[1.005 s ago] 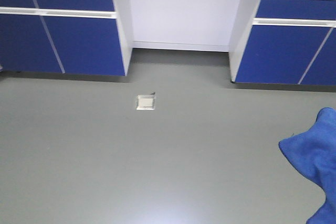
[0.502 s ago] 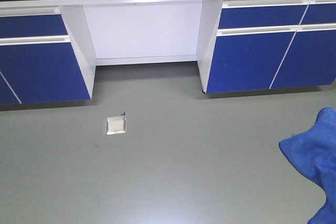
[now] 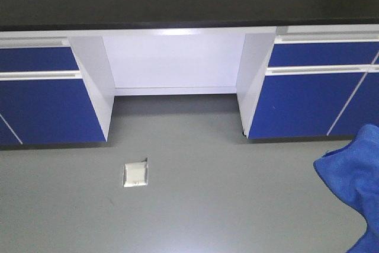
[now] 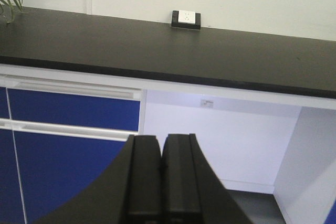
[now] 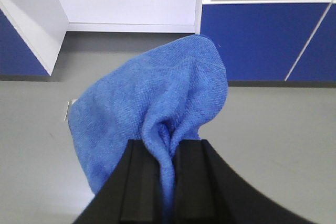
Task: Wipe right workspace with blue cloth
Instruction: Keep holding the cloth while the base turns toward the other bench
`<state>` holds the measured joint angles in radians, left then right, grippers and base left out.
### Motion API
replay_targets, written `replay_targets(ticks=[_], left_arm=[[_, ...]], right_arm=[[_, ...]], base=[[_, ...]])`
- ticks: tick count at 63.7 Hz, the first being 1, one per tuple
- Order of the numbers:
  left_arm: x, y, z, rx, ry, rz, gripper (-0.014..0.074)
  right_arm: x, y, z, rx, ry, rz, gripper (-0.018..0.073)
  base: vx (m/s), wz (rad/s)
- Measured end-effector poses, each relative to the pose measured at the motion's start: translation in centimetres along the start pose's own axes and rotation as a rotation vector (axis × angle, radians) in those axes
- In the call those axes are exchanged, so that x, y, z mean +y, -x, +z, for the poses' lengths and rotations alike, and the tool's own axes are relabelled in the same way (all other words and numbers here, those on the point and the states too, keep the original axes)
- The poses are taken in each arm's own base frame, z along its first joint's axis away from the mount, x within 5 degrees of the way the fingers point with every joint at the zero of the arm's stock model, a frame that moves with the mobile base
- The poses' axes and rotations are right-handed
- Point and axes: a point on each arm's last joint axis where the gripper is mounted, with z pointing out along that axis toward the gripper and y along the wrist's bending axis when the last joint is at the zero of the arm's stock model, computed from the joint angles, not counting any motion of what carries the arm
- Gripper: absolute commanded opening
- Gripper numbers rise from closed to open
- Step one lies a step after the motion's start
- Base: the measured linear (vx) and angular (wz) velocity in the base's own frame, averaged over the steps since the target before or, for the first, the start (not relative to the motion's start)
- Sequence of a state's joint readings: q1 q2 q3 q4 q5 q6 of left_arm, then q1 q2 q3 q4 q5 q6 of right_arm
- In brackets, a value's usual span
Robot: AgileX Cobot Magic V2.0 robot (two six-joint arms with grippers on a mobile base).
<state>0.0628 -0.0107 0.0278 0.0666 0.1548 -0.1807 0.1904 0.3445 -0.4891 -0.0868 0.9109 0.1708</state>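
**Firmly pinched: blue cloth (image 5: 157, 93) in the right tool (image 5: 165, 150)**

The right tool is clamped on the cloth, which bunches up ahead of its fingers, over the grey floor (image 5: 273, 145). The left tool (image 4: 160, 145) is pressed together, holding nothing. Beyond it, above blue cabinets (image 4: 73, 111), lies the black desk (image 4: 157, 51), with an outlet box (image 4: 186, 19) at its far edge.

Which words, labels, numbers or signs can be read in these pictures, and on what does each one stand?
No text is legible.
The small label on the white rail under the benchtop: too small and blurred to read.
The outlet box on the benchtop: no readable marking.
The blue cloth: no tag shows.
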Motion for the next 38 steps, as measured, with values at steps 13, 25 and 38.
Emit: replay_targets(ticks=[13, 25, 38], left_arm=[[0.00, 0.00, 0.00, 0.000, 0.000, 0.000, -0.0006], [0.00, 0.00, 0.00, 0.000, 0.000, 0.000, -0.0006], [0.00, 0.00, 0.00, 0.000, 0.000, 0.000, -0.0006]], right_arm=[[-0.01, -0.07, 0.00, 0.008, -0.001, 0.000, 0.0042], [-0.01, -0.08, 0.00, 0.009, -0.002, 0.000, 0.0042], [-0.01, -0.08, 0.00, 0.009, -0.002, 0.000, 0.0042]], base=[[0.42, 0.02], [0.40, 0.01], [0.38, 0.00]])
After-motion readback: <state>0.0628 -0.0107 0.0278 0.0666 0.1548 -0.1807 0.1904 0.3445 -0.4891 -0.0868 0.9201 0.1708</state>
